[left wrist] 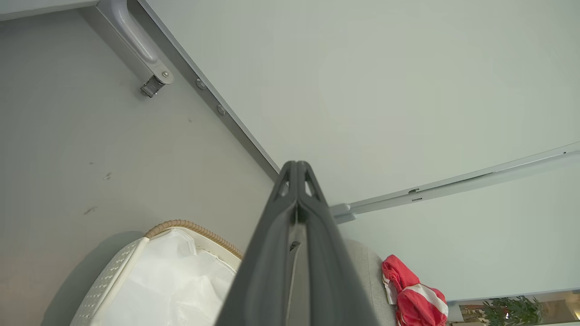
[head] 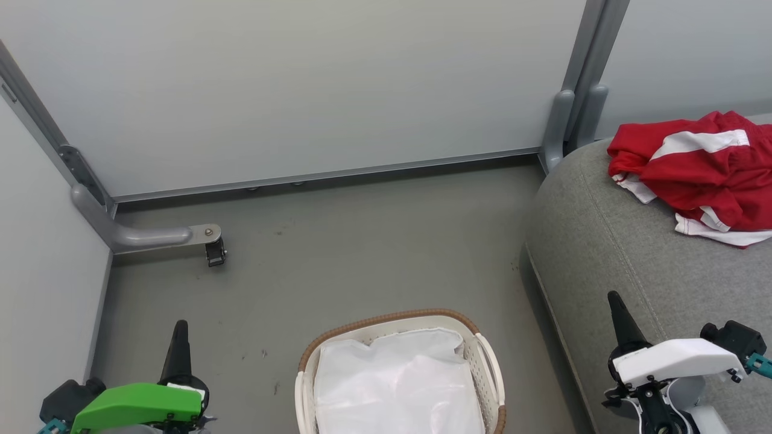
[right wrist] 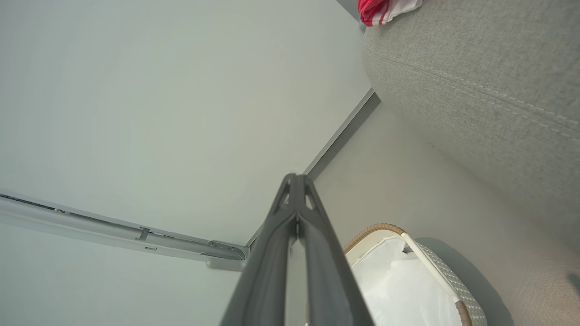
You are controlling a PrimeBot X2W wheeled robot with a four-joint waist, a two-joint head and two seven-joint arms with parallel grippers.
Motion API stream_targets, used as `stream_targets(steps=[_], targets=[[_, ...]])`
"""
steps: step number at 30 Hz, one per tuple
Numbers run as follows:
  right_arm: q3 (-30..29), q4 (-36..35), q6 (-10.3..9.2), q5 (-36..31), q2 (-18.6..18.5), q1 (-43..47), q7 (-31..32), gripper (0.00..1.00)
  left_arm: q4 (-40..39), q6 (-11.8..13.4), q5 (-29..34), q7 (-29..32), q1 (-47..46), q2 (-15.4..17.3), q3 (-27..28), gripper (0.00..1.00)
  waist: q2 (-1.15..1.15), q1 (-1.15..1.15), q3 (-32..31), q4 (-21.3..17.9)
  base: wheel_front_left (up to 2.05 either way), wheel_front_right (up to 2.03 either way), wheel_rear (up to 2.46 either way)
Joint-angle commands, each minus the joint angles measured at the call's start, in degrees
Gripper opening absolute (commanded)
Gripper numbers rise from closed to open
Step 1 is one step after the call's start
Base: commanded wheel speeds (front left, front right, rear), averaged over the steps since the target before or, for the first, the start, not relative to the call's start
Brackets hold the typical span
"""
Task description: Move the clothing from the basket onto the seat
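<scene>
From the head, the clothing (head: pixel 693 172) lies heaped on the seat (head: pixel 615 253) and the basket (head: pixel 386 317) shows its lining (head: pixel 392 386), so the job looks done, while the left end effector (head: pixel 179 349) and right end effector (head: pixel 621 322) flank the basket, pointing up; each wrist view shows its fingers pressed together, empty.

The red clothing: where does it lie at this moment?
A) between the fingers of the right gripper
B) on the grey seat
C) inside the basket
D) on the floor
B: the clothing lies bunched on the seat, and the basket has its white lining in it, with nothing red.
</scene>
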Motion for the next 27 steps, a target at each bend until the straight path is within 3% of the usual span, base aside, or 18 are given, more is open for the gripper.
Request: stream_targets(steps=[1, 27], targets=[[-0.4, -0.9, -0.03, 1.6, -0.3, -0.9, 0.4, 0.0, -0.8, -0.3, -1.5, 0.3, -1.7, 0.1, 0.4, 0.0, 0.0, 0.0, 0.0, 0.0, 0.0, 0.0, 0.0], [-2.7, -2.2, -0.04, 16.0, -0.4, -0.9, 4.2, 0.0, -1.6, -0.8, -13.4, 4.1, -3.4, 0.2, 2.5, 0.0, 0.0, 0.0, 0.3, -0.5, 0.0, 0.0, 0.0]])
